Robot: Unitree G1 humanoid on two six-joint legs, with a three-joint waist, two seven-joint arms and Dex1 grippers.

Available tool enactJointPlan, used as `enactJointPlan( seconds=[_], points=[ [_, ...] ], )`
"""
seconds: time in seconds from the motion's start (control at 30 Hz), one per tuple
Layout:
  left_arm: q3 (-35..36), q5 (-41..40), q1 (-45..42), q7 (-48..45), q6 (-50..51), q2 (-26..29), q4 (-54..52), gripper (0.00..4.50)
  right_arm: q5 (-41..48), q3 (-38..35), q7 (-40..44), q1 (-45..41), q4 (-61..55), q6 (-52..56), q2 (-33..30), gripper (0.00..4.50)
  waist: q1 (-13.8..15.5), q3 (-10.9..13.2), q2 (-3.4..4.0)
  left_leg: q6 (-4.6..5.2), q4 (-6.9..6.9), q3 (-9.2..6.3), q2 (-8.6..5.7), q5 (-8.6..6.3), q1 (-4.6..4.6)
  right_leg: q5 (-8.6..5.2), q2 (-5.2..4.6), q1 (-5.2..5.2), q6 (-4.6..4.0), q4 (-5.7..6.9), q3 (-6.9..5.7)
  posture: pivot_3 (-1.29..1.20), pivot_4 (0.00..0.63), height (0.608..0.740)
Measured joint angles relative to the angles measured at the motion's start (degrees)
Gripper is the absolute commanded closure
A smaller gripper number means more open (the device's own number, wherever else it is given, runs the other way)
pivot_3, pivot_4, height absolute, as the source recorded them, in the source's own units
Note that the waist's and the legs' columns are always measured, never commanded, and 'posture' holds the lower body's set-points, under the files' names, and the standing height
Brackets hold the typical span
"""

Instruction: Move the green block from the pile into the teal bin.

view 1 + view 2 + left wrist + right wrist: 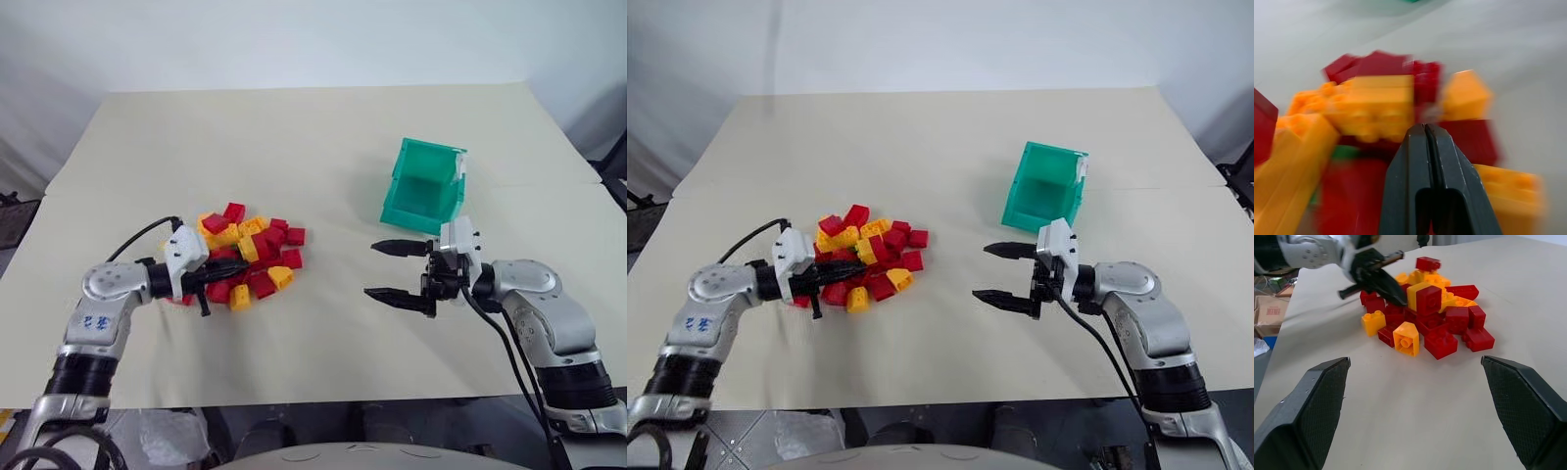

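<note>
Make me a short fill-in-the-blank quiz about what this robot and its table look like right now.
1. The left gripper, pushed into the pile of red and yellow bricks, has its fingers ____.
2. The right gripper hovers with its fingers ____.
3. The teal bin holds ____ bricks.
4. A glimpse of the green block shows in the ____ wrist view.

Missing words: shut; open; no; left

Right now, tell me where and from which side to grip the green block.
Only a sliver of the green block shows, buried under yellow bricks in the pile. Likely clear those first with the shut left gripper, then pinch its two flat side walls from above.
</note>
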Motion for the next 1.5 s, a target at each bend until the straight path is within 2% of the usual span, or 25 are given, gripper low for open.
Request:
enactJointPlan(
  seconds=[0.1, 0.23, 0.53, 0.63, 1.03, 1.23, 1.33, 1.5],
  points=[
    [0.4, 2.6, -4.4, 2.4, -3.4, 0.1, 7.4, 4.45, 0.0, 0.0, -1.0, 1.6, -1.2, 0.0, 0.0, 0.00, 0.0, 0.0, -0.02, 0.00, -0.01, 0.08, 0.01, 0.00, 0.07, 0.01, 0.01, 0.00, 0.01, 0.02, 0.08, 0.00, 0.150, 0.740],
    [1.6, 2.9, -5.8, 4.2, -6.6, -0.2, 12.1, 4.45, 0.0, 0.0, -1.4, 2.2, -1.2, 0.0, 0.0, 0.00, -0.2, 0.0, -0.03, 0.02, 0.01, 0.16, 0.11, 0.00, 0.13, 0.04, 0.00, 0.00, 0.07, 0.05, 0.18, 0.00, 0.150, 0.740],
    [5.4, 2.9, -3.5, 7.2, -5.6, 1.5, 12.9, 4.45, -0.1, 0.1, -1.6, 0.0, -0.3, -0.2, 0.1, 0.00, -0.2, 0.0, -0.05, 0.04, 0.02, 0.35, 0.22, 0.00, 0.07, 0.05, -0.05, -0.25, 0.09, 0.22, 0.33, 0.00, 0.150, 0.740],
    [5.8, 2.6, -1.7, 6.7, -4.1, 2.0, 10.5, 4.45, -0.1, 0.2, -1.3, -0.7, 0.9, -0.2, 0.1, 0.00, -0.2, 0.0, -0.05, 0.05, 0.02, 0.39, 0.21, 0.00, 0.07, 0.05, -0.06, -0.26, 0.08, 0.23, 0.36, 0.00, 0.150, 0.740],
    [4.8, -3.4, 11.0, 0.5, 12.0, 3.0, -11.2, 4.45, -1.0, 0.4, -0.5, -3.0, 3.8, -1.2, 0.4, 0.00, -0.2, 0.0, -0.06, 0.15, 0.02, 0.42, 0.13, 0.01, 0.02, 0.06, -0.24, -0.36, 0.11, 0.29, 0.40, 0.00, 0.150, 0.740],
    [12.8, -8.1, 10.5, 7.4, 18.1, 2.3, -16.1, 4.45, -1.3, 1.3, 0.6, -4.7, 5.5, -1.4, 1.1, 0.00, -0.2, 0.1, -0.13, 0.16, 0.02, 0.39, 0.14, 0.01, -0.05, 0.07, -0.26, -0.40, 0.11, 0.28, 0.38, 0.00, 0.150, 0.740],
    [17.2, -11.7, 13.5, 8.6, 23.8, 4.7, -21.0, 3.85, -1.6, 1.8, 1.6, -5.3, 6.7, -1.5, 1.2, 0.00, -0.6, 0.1, -0.14, 0.16, -0.02, 0.42, 0.14, 0.00, -0.09, 0.07, -0.24, -0.45, 0.12, 0.23, 0.40, 0.00, 0.150, 0.740],
    [25.9, -17.1, 22.2, 7.9, 31.6, 8.9, -27.4, 2.32, -2.0, 2.0, 3.0, -6.1, 8.5, -1.7, 1.0, 0.00, -0.7, 0.1, -0.15, 0.14, -0.02, 0.40, 0.17, 0.00, -0.11, 0.07, -0.24, -0.45, 0.12, 0.19, 0.39, 0.00, 0.150, 0.740]
  ],
)
